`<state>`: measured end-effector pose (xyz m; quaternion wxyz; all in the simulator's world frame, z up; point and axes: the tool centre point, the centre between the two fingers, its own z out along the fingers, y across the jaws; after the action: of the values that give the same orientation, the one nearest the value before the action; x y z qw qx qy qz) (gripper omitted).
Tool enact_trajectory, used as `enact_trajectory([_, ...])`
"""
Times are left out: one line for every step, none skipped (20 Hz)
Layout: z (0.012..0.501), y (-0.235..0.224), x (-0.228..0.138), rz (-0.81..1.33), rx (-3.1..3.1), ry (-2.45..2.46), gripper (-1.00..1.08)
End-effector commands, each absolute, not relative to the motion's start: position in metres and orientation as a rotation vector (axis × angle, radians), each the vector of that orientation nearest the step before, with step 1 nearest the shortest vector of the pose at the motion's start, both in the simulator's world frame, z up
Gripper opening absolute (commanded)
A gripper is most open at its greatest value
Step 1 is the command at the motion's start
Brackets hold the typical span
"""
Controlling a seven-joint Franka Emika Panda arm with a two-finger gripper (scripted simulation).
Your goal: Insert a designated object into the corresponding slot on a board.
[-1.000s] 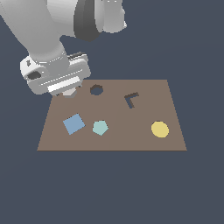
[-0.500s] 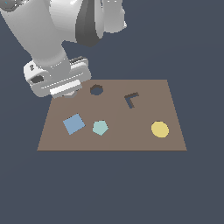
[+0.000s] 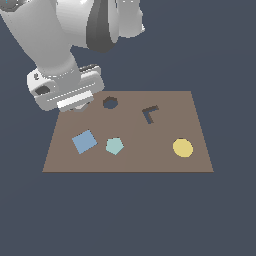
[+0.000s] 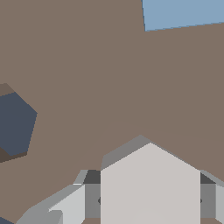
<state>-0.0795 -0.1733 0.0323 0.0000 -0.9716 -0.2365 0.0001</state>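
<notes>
The pale grey hexagonal block (image 4: 150, 183) sits between my gripper's (image 4: 146, 203) two fingers (image 4: 70, 205), which are shut on its sides just above the brown board (image 4: 109, 78). The dark navy hexagonal slot (image 4: 15, 124) lies open beside the block, apart from it. In the exterior view the white hand (image 3: 67, 92) hovers over the board's (image 3: 150, 155) far corner on the exterior view's left, hiding the block. The slot (image 3: 110, 103) shows just to the exterior view's right of the hand.
On the board lie a blue square (image 3: 84, 141) (image 4: 183, 13), a teal pentagon (image 3: 114, 145) and a yellow disc (image 3: 183, 147). A dark L-shaped cutout (image 3: 149, 114) sits to the exterior view's right of the slot. The bulky arm (image 3: 75, 30) rises over the far left.
The hand has sunk slightly toward the board and drifted a little toward the slot. The pieces on the board have not moved.
</notes>
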Motion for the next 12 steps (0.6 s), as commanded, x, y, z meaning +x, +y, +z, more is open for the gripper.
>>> enact_trajectory([0.0351,-0.1732,-0.0791,0.0,-3.053,-0.743,-1.0])
enact_trajectory([0.0333,-0.1732,-0.0793,0.0,-3.052,-0.743,-1.0])
enact_trajectory([0.0333,-0.1731,-0.0794,0.0,-3.053,-0.742,-1.0])
enact_trajectory([0.0333,-0.173,-0.0795,0.0,-3.053,-0.739,-1.0])
enact_trajectory([0.0333,-0.1728,-0.0798,0.0,-3.055,-0.733,-1.0])
enact_trajectory([0.0334,-0.1725,-0.0801,0.0,-3.057,-0.726,-1.0])
enact_trajectory([0.0334,-0.1721,-0.0805,0.0,-3.059,-0.716,-1.0])
enact_trajectory([0.0335,-0.1716,-0.0811,0.0,-3.062,-0.704,-1.0])
enact_trajectory([0.0335,-0.171,-0.0817,0.0,-3.065,-0.69,-1.0])
enact_trajectory([0.0336,-0.1704,-0.0824,0.0,-3.068,-0.673,-1.0])
enact_trajectory([0.0337,-0.1696,-0.0831,0.0,-3.072,-0.655,-1.0])
enact_trajectory([0.0337,-0.1687,-0.084,0.0,-3.077,-0.634,-1.0])
